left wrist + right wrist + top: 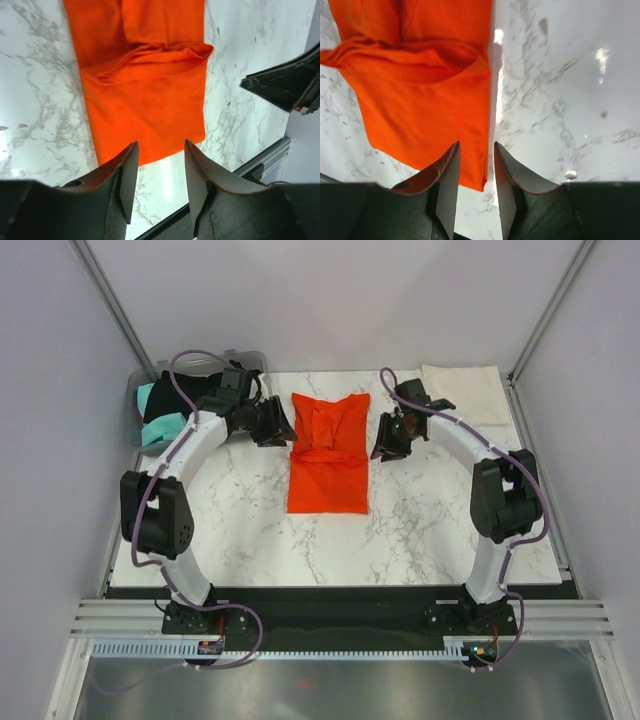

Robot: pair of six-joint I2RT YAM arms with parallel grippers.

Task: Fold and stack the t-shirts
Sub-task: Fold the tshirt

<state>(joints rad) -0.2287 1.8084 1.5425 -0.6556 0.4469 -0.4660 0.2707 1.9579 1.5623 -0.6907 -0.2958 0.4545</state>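
Note:
A bright orange-red t-shirt (328,455) lies folded into a long rectangle in the middle of the marble table (250,530), with a creased fold across its far half. My left gripper (274,426) hovers just off the shirt's far left side, open, with the shirt's near edge and bare table showing between its fingers (160,145). My right gripper (388,438) hangs off the far right side, open; the shirt's edge (420,85) shows below the gap (476,146), untouched. A cream-white t-shirt (465,390) lies folded flat at the back right.
A clear grey plastic bin (137,400) stands at the back left, holding a teal shirt (160,427) and a black one (192,380). The left arm reaches past it. The table's black front edge (235,175) lies near the arm bases.

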